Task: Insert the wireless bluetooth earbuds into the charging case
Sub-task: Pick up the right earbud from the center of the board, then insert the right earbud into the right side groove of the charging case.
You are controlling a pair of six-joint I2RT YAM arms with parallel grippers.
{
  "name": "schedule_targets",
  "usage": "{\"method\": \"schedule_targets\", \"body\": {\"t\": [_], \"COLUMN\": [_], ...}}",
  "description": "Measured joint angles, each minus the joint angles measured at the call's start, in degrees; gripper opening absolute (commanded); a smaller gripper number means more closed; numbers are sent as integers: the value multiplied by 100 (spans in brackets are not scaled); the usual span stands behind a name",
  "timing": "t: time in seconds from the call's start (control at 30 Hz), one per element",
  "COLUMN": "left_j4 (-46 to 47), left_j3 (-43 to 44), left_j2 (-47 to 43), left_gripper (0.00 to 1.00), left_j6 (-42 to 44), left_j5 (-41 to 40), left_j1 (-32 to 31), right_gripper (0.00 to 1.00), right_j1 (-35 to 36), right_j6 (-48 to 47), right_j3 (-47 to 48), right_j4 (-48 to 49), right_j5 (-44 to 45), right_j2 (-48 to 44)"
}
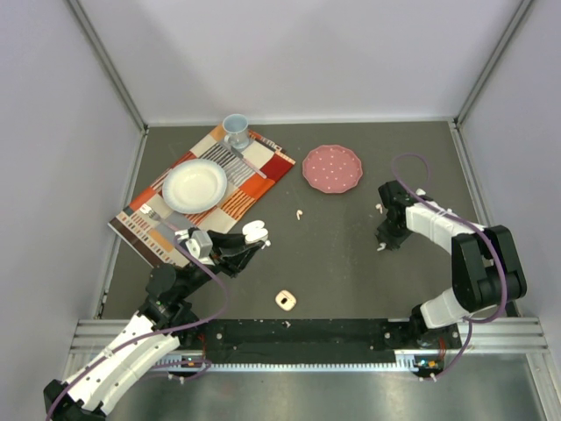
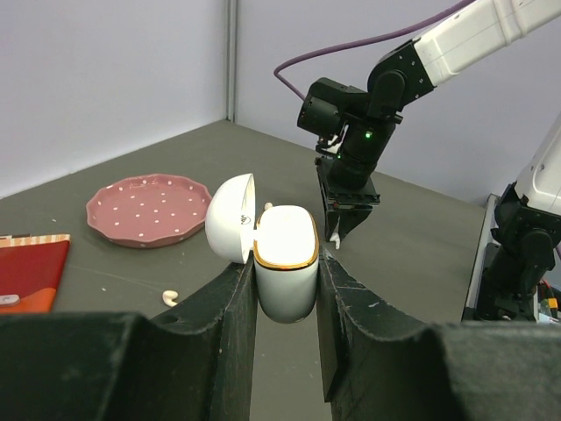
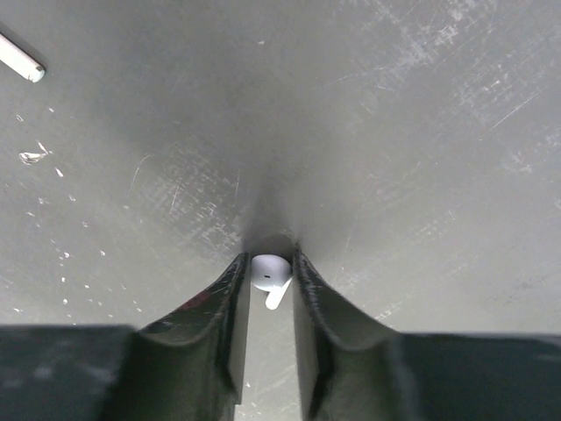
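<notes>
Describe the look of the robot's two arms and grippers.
The left arm and right arm have white shells with black joints. A purple cable runs along each. Gripper fingers are black and tapered; a green light glows on the right wrist.

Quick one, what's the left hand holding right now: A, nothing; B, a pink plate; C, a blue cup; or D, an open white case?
D: in the left wrist view the left hand is clamped on the case, whose lid stands open.
</notes>
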Motion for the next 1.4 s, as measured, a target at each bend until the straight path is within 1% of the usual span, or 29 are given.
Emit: {"method": "schedule_targets", "body": {"t": [0.07, 0.1, 0.27, 0.4, 0.53, 0.63, 0.7, 0.8, 0.93, 1.07, 1.2, 1.4], "left_j4": [0, 0, -2, -15, -83, -122, -142, -162, -170, -170, -166, -155], "left_j3": [0, 0, 0, 0, 0, 0, 0, 0, 0, 0, 2, 33], "left_j2": [0, 0, 0, 0, 2, 4, 7, 7, 46, 114, 234, 422], "left_gripper": [0, 0, 0, 0, 0, 0, 0, 0, 0, 0, 0, 0], "left_j6": [2, 2, 4, 11, 20, 20, 20, 20, 20, 20, 17, 13], "left_j5": [-4, -4, -4, -2, -2, 0, 2, 0, -2, 2, 57, 188], "left_j1": [0, 0, 0, 0, 0, 0, 0, 0, 0, 0, 0, 0], "right_gripper": [14, 10, 1, 0, 0, 0, 0, 0, 0, 0, 0, 0], "right_j1": [0, 2, 17, 116, 413, 787, 1154, 1853, 2544, 3001, 3578, 4572], "right_j6": [2, -2, -133, -435, -756, -1067, -1292, -1770, -2450, -3128, -3860, -4962], "right_j3": [-2, -2, -2, -4, -50, -70, -94, -173, -361, -435, -433, -385], "right_j4": [-4, -4, 26, 114, 433, 597, 706, 1069, 1777, 2374, 2905, 3532], "right_j5": [13, 15, 11, 68, 197, 496, 820, 1252, 1502, 1631, 1672, 1851], "right_j2": [0, 0, 4, -4, -94, -396, -774, -1598, -2691, -3381, -3670, -3748]}}
